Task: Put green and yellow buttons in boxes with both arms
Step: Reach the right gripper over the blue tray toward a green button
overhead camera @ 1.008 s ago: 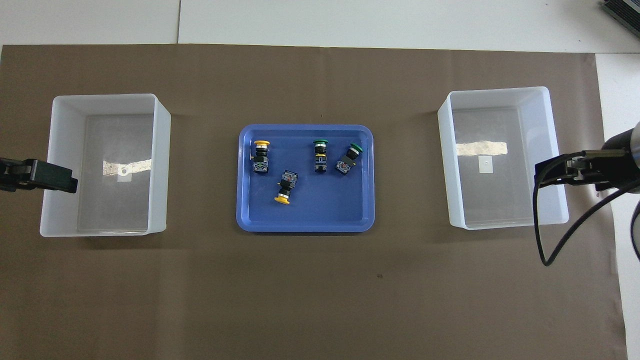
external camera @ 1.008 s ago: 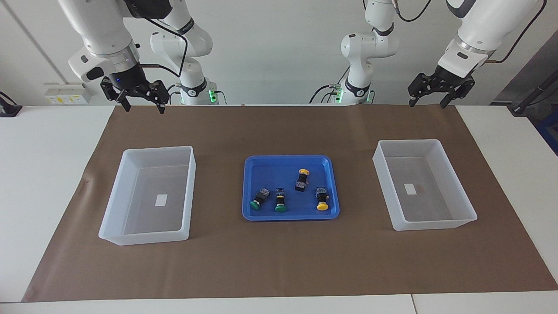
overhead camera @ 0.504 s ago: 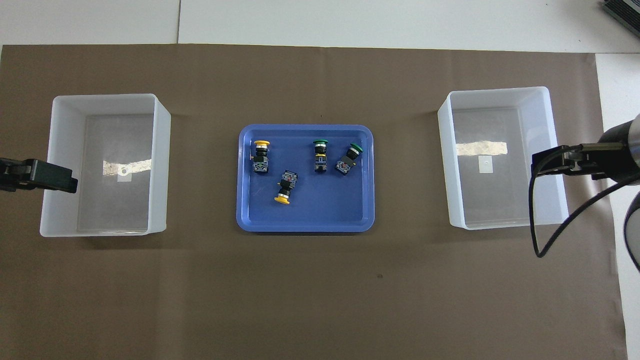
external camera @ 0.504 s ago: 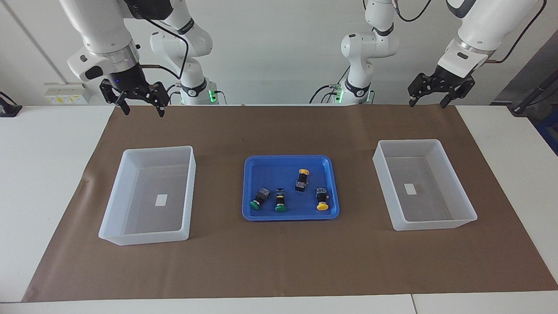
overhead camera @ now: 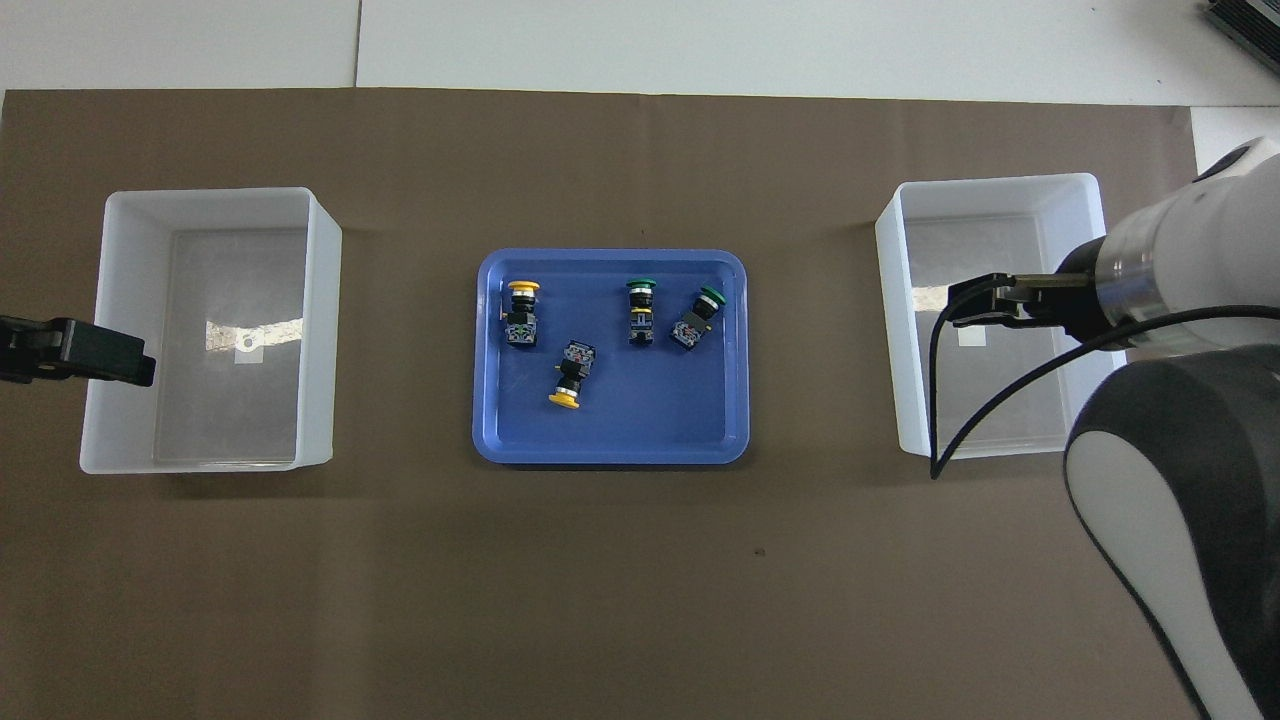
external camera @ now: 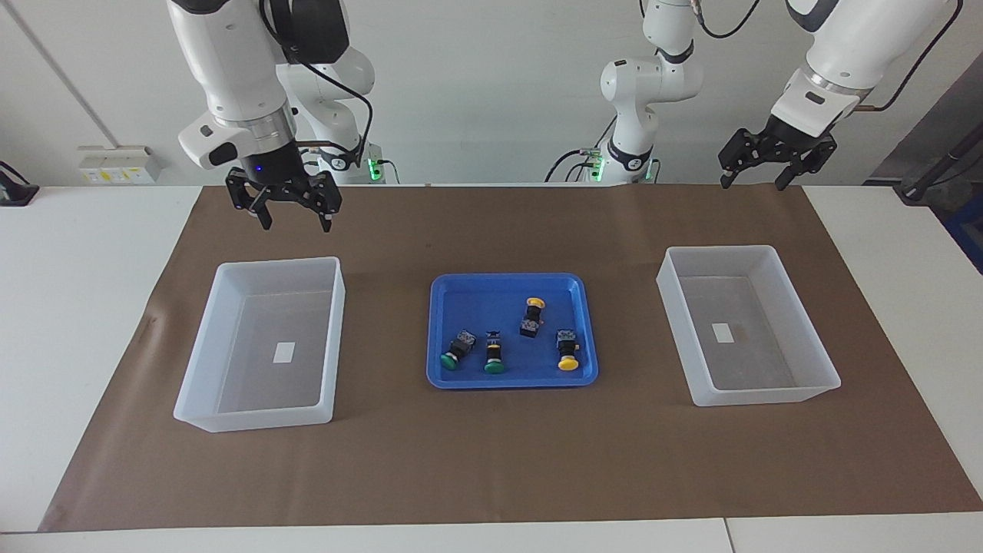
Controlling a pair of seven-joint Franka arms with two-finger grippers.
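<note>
We find a blue tray (external camera: 581, 322) at the middle of a brown mat (external camera: 491, 461), flanked by two boxes: one (external camera: 261, 407) toward the right arm's end of the table, the other (external camera: 749, 395) toward the left arm's end. Each box holds only a small white label (external camera: 284, 352). All four buttons lie on their sides in the tray. The two green buttons (external camera: 455, 351) (external camera: 494, 354) sit beside each other toward the right arm's end of the tray. One yellow button (external camera: 567, 350) lies toward the left arm's end, and the second yellow button (external camera: 531, 315) lies nearer to the robots than the rest. None touches another. The right gripper (external camera: 293, 223) hangs in the air over the mat, above its box, fingers spread and holding nothing. The left gripper (external camera: 754, 183) hangs raised over its own box, fingers likewise spread and empty. We note a black cable (overhead camera: 985, 400) looping from the right arm.
</note>
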